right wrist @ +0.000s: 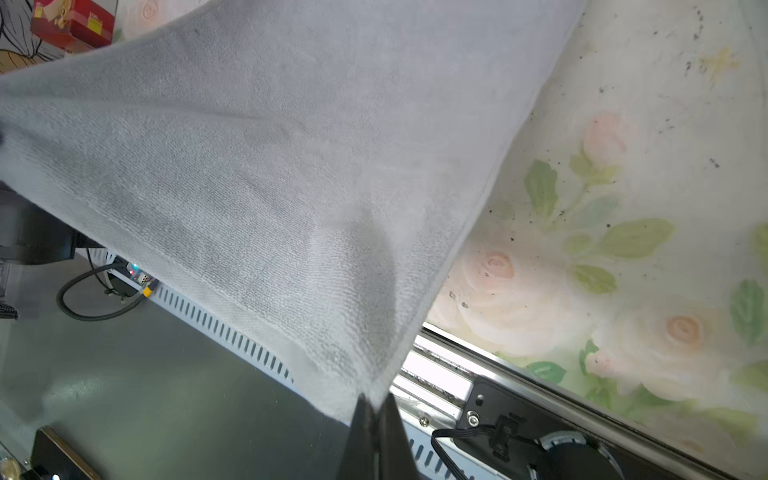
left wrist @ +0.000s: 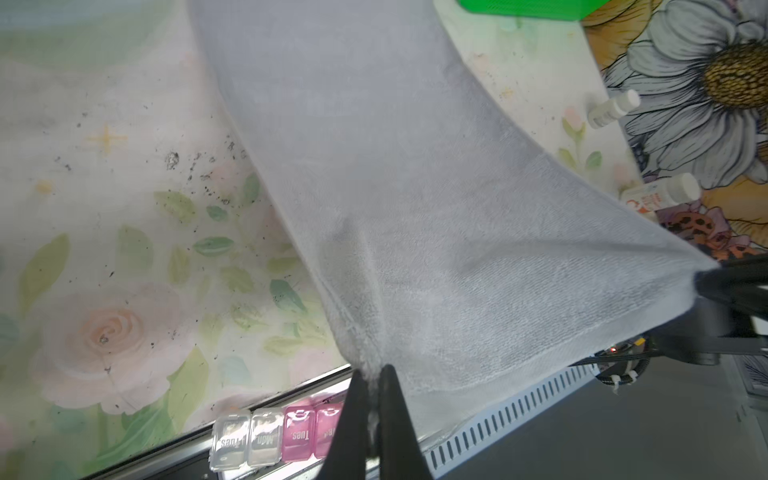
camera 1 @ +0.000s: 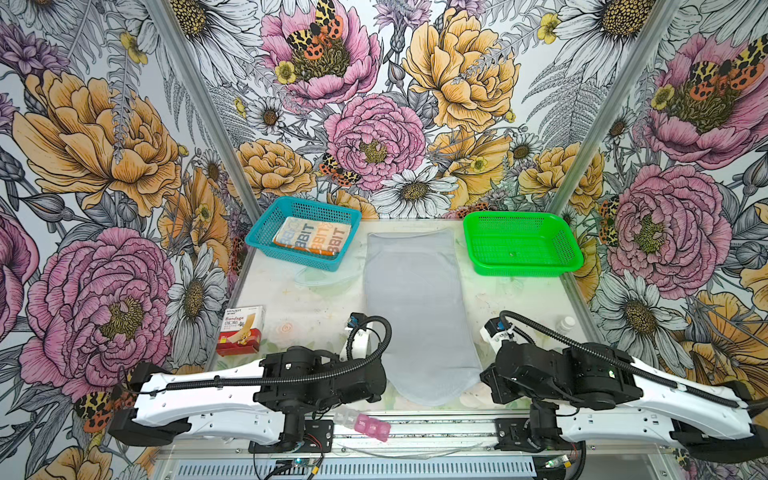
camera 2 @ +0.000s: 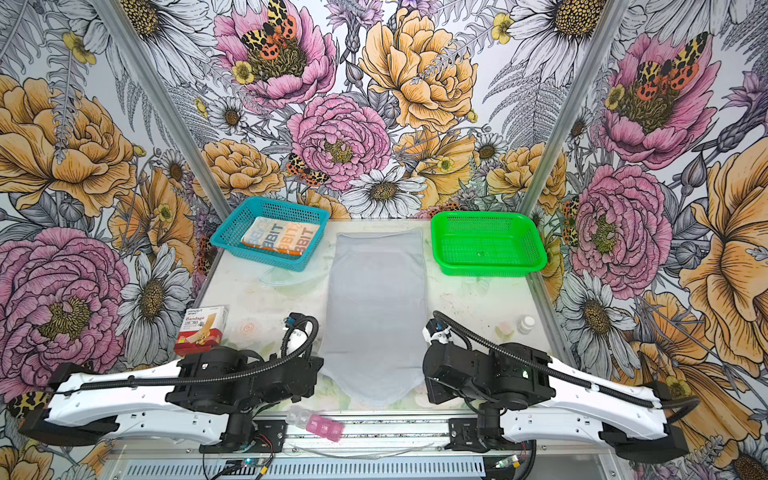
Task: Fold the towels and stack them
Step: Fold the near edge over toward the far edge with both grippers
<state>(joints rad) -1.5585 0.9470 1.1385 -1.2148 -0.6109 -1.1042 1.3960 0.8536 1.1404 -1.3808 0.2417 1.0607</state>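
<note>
A: Where is the grey towel (camera 1: 415,311)?

B: It runs lengthwise down the middle of the table (camera 1: 316,303), between the blue basket (camera 1: 266,239) and the green basket (camera 1: 505,215). Its far end lies flat. Its near end is raised off the table and drawn out to 2 corners.

A: What has hold of those corners?

B: The left gripper (left wrist: 372,374) is pinched tight on the near left corner, with the cloth bunched between its black jaws. The right gripper (right wrist: 376,401) is clamped the same way on the near right corner. The hem sags in a curve between the 2.

A: Are there other towels?

B: 1 striped towel (camera 1: 311,240) with large letters lies folded inside the blue basket.

A: What else is on the table?

B: A bandage box (camera 1: 240,330) sits near the left edge and a small white bottle (camera 1: 566,324) near the right edge. A pill box (camera 1: 365,424) with clear and pink lids lies on the front rail, just in front of the grey towel's near end.
</note>
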